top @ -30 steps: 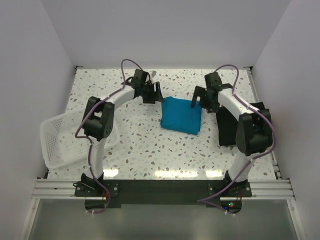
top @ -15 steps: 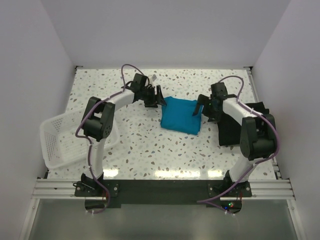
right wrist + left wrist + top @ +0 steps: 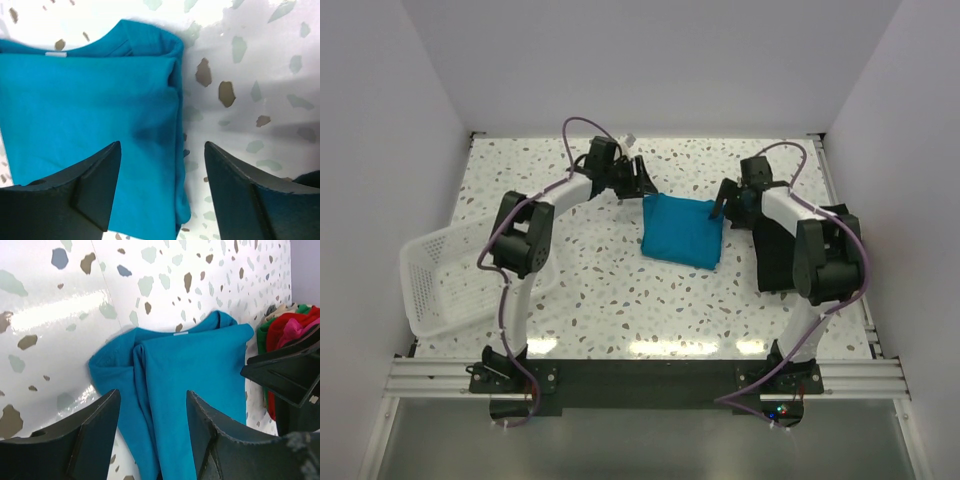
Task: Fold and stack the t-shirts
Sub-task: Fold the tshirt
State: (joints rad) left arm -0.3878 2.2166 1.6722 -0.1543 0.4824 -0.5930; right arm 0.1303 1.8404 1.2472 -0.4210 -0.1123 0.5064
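The teal-blue t-shirt [image 3: 682,230] lies folded into a small rectangle on the speckled table. It shows in the left wrist view [image 3: 195,365] and the right wrist view [image 3: 85,110]. My left gripper [image 3: 642,182] is open and empty at the shirt's far left corner, its fingers [image 3: 95,430] hovering over the shirt's left edge. My right gripper [image 3: 724,203] is open and empty at the far right corner, straddling the shirt's right edge [image 3: 162,146]. The black t-shirt [image 3: 772,258] lies folded at the right, partly hidden under my right arm.
A white mesh basket [image 3: 445,280] lies tilted at the table's left edge. White walls enclose the table on three sides. The right gripper's body and coloured cloth [image 3: 285,335] show at the right of the left wrist view.
The left gripper has shifted a little toward the far side and the right gripper has lowered a little, both near the teal shirt's far corners. The teal shirt and the black shirt have not moved.
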